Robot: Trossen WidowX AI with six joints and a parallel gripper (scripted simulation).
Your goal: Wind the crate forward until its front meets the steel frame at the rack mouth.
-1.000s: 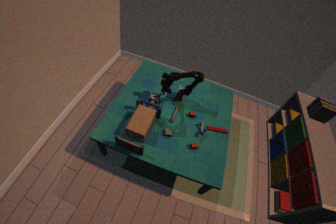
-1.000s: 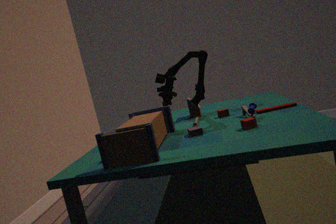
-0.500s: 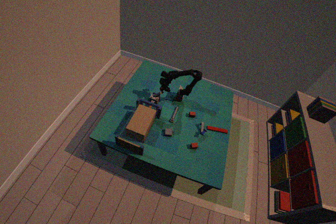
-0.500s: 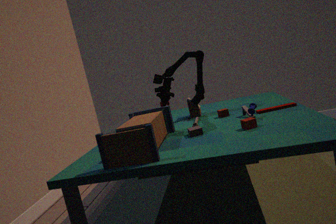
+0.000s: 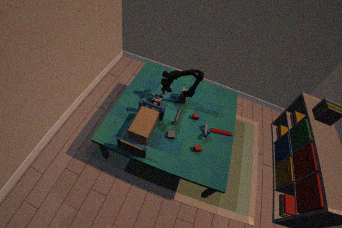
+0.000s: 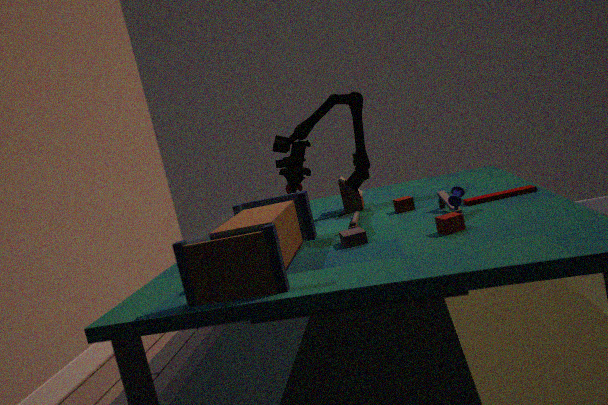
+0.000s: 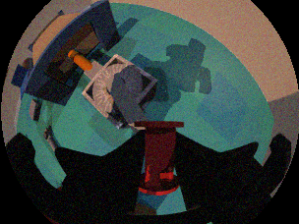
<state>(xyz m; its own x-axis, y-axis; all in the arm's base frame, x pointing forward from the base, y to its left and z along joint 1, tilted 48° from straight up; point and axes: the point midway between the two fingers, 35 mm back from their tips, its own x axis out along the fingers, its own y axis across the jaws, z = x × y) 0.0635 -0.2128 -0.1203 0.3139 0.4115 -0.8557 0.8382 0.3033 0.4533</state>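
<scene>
Pinching the red spool-shaped grip (image 7: 160, 154) of the winch handle between its fingers, the black gripper (image 5: 163, 92) (image 6: 294, 189) (image 7: 156, 134) pointed down beside the pale, square-framed hand winch (image 5: 157, 99) (image 7: 101, 93). The handle's slate-grey crank arm (image 7: 129, 93) lay across the top of the winch; how deep its key sat could not be told.

An orange strap piece (image 7: 83, 62) ran from the winch toward the opening of the navy steel front frame (image 5: 164, 108) (image 6: 305, 214) (image 7: 109, 25). Behind that frame, the tan box-shaped crate (image 5: 144, 121) (image 6: 262, 219) (image 7: 55, 24) sat inside the rack, seemingly level; whether its front touched the steel was unclear.

Elsewhere on the green bench (image 5: 174, 160) (image 6: 400, 259) (image 7: 221, 133) lay a small grey block (image 5: 171, 134) (image 6: 353, 237), well apart from a long red bar (image 5: 221, 132) (image 6: 500, 196).
</scene>
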